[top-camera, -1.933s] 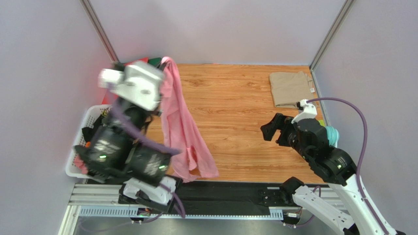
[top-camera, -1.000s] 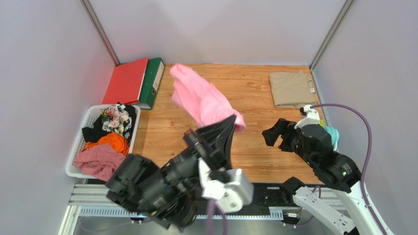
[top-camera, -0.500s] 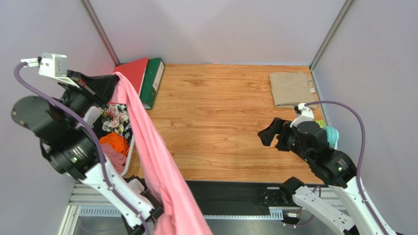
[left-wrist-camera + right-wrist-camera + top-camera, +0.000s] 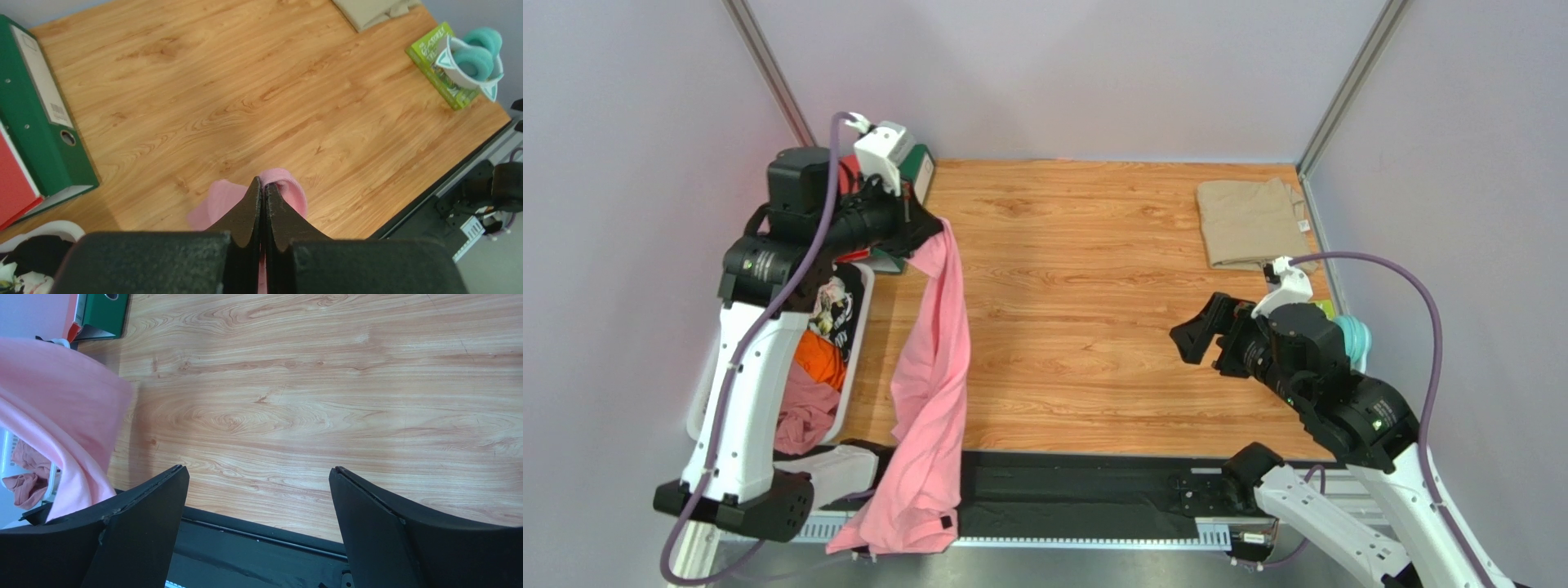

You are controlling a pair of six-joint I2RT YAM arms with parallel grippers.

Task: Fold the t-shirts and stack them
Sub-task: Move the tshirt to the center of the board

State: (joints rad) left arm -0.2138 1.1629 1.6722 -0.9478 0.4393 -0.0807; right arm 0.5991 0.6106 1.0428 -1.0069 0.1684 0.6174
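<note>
We've got the left claw (image 4: 925, 230) pressed together on a pinch of the pink t-shirt (image 4: 934, 392), high in the upper left of the overhead view, and the wrist camera shows pink cloth (image 4: 288, 187) bulging out just past the closed tips (image 4: 264, 184). The shirt hangs as one long strip, its long axis running straight down the frame, with the lower end spilling off the near edge of the table (image 4: 1087, 282). The right claw (image 4: 1201, 331) is spread wide and empty at right centre, well apart from the cloth, which lies off to its left. The khaki t-shirt (image 4: 1247, 221) sits folded in the upper right corner. Our guess: the left arm must carry the shirt toward the middle
</note>
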